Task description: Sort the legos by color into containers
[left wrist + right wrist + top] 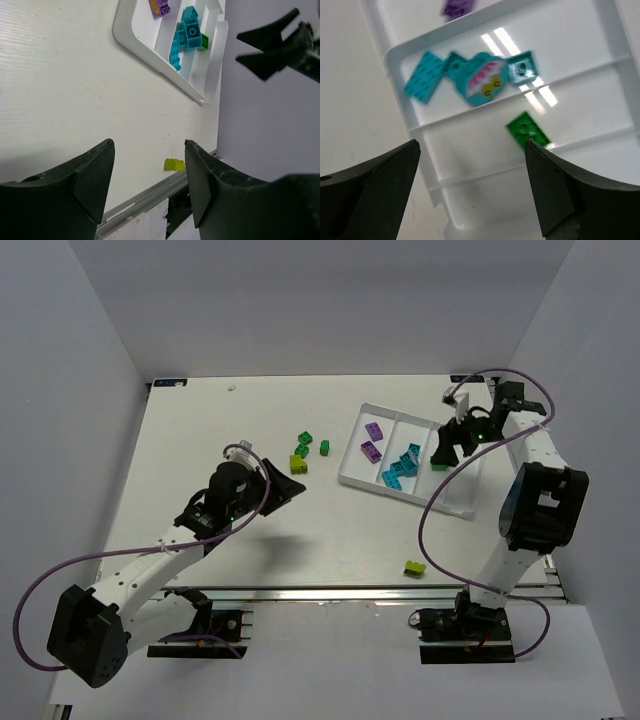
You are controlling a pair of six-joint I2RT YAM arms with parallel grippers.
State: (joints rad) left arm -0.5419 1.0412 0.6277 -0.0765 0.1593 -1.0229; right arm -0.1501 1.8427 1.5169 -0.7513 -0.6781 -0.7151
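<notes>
One shallow white plastic tray [352, 478] [131, 46] [402, 55] with four compartments sits on the white table [220, 420]. Two purple studded bricks [372, 440] are in its left compartment. Teal bricks [400, 466] [184, 35] [479, 84] are in the second one, about four. They overlap and the right wrist view is blurred, so the exact count is unclear. One green brick [527, 131] [202, 41] is in the third compartment, partly hidden under the arm in the top view.

Loose on the table are three loose green bricks [304, 438] plus one yellow-green brick [298, 464], clustered left of the tray. A second yellow-green brick [415, 567] [174, 164] lies near the front edge.

Left gripper [288, 485] [147, 145]: jaws apart, empty, just beside the cluster's yellow-green brick.

Right gripper [452, 445] [471, 145]: jaws spread wide, holding nothing, above the third compartment. The green brick lies below, clear of both fingers.
</notes>
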